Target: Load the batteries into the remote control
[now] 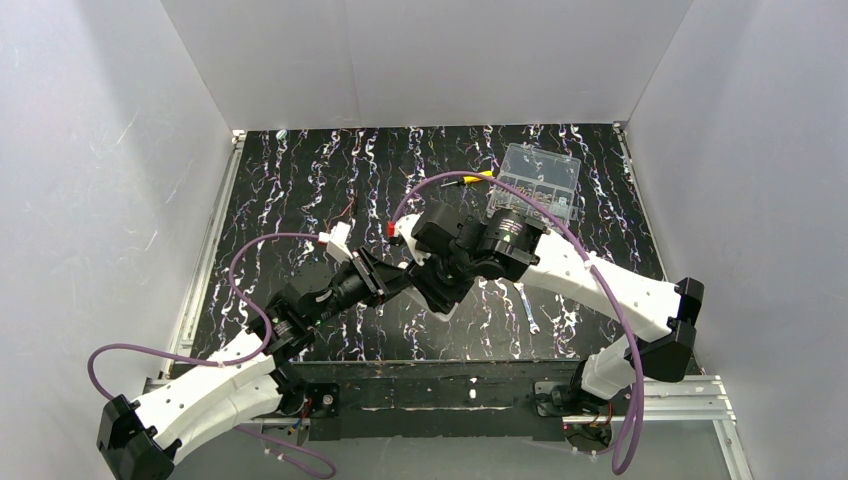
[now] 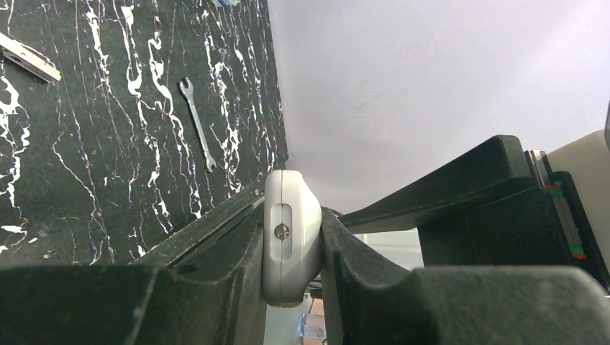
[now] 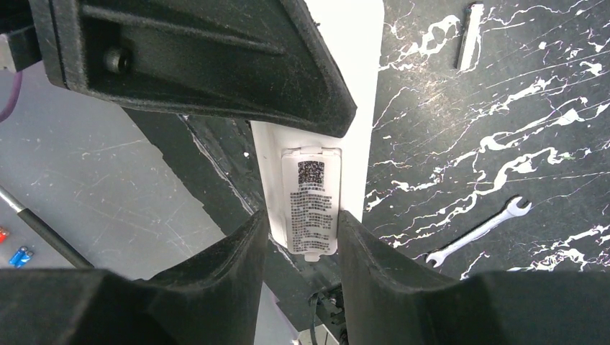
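Observation:
The white remote control (image 2: 291,244) is held off the table between both grippers. My left gripper (image 2: 293,208) is shut on one end of it, where a small screw sits in a slot. In the right wrist view the remote's back (image 3: 352,86) faces me, with its labelled compartment cover (image 3: 311,208) in place. My right gripper (image 3: 302,215) has its jaws close against both sides of that end, and the cover's tab pokes out between them. In the top view the two grippers meet at mid-table (image 1: 430,275) and hide the remote. What look like the batteries, one red and one blue, are at the left edge of the right wrist view.
A small wrench (image 3: 478,230) lies on the black marbled table (image 1: 300,190), also seen in the left wrist view (image 2: 198,122). A clear plastic box (image 1: 540,185) and a yellow-handled screwdriver (image 1: 468,180) sit at the back right. A pale flat bar (image 3: 467,36) lies nearby. White walls enclose the table.

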Motion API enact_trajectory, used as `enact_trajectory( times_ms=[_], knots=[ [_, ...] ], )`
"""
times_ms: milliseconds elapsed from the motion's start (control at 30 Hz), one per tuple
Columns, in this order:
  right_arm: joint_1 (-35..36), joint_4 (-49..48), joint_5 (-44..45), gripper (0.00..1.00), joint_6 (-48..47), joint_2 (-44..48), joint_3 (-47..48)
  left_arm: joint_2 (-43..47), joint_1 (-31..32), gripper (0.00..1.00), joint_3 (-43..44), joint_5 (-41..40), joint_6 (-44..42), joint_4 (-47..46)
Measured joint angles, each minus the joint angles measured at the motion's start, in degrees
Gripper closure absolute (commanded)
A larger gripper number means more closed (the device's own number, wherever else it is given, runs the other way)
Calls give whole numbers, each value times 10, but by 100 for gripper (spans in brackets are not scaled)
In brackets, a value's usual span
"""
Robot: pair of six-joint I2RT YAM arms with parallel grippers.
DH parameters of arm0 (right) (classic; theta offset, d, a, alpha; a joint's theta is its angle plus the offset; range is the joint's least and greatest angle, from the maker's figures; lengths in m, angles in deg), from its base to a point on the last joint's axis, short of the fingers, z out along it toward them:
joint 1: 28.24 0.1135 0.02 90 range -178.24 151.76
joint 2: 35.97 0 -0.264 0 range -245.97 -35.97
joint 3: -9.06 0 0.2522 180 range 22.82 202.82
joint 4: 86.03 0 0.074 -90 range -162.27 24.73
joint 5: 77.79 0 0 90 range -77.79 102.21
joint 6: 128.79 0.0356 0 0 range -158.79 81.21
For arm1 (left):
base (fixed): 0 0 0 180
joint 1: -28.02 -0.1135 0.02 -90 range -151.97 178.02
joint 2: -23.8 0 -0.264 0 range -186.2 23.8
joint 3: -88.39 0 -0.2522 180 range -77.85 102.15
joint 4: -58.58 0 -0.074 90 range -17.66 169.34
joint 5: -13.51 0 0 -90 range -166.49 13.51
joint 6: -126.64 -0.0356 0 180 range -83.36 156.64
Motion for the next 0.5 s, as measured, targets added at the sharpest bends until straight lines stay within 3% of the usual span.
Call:
enact_trajectory(
  times_ms=[500],
  knots=[
    [0,1,11,43,-1,0,30,-5,0,100,0,-2,11,-29]
  ],
)
